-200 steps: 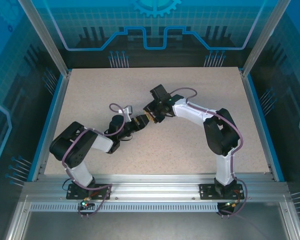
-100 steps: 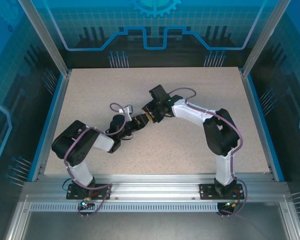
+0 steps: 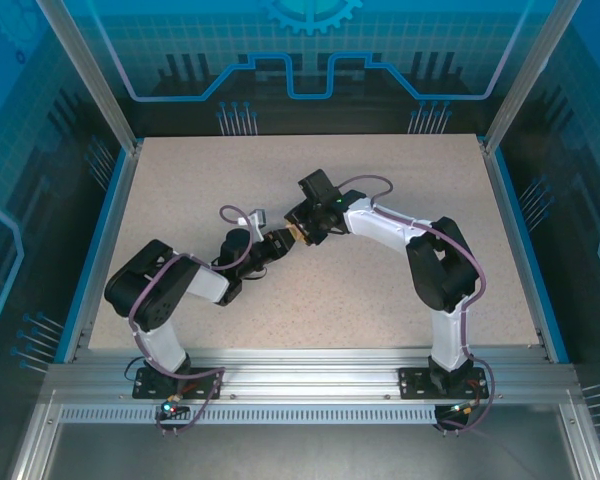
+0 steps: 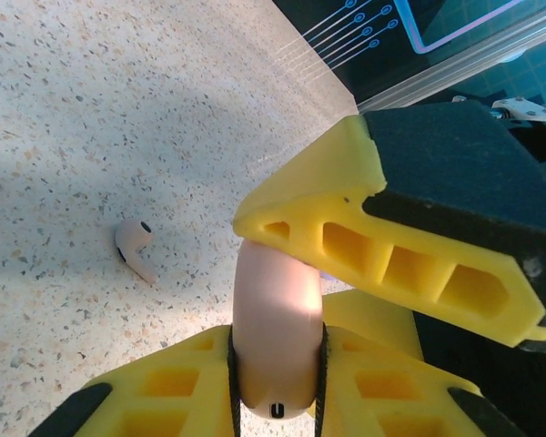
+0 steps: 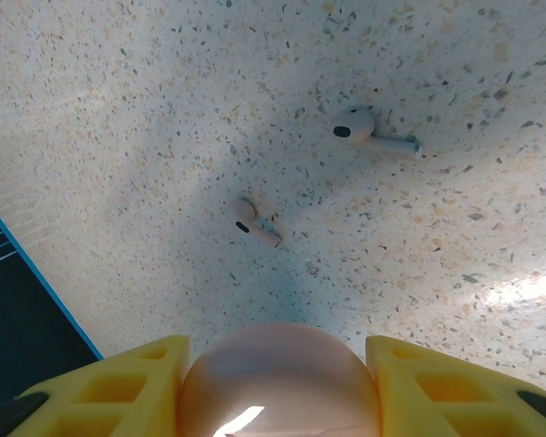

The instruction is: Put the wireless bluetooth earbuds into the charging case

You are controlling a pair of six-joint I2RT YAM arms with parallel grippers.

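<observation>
At mid-tabletop you have both arms meeting nose to nose over one pink case. Your left claw is pinched narrow on the case's thin sides, with its pads pressed against it. Your right claw stands about half wide, with a finger on each side of the case's broad rounded face, touching it. That makes one case, gripped by two claws at once.

Now count the buds. In the right wrist view, two pale ones lie loose on the tabletop beyond the case. The nearer bud is just past the case, and the farther bud is up and to the right of it, with the two lying apart. In the left wrist view you get one bud lying left of the case and clear of it. You cannot tell whether that is one of the same two.

One right-claw finger crosses above the case in the left wrist view and blocks the tabletop behind it. The case is cut off by the bottom edge of the right wrist view. Whether its lid is open or closed is hard to make out. From above, the case and buds are too small to pick out between the claws.
</observation>
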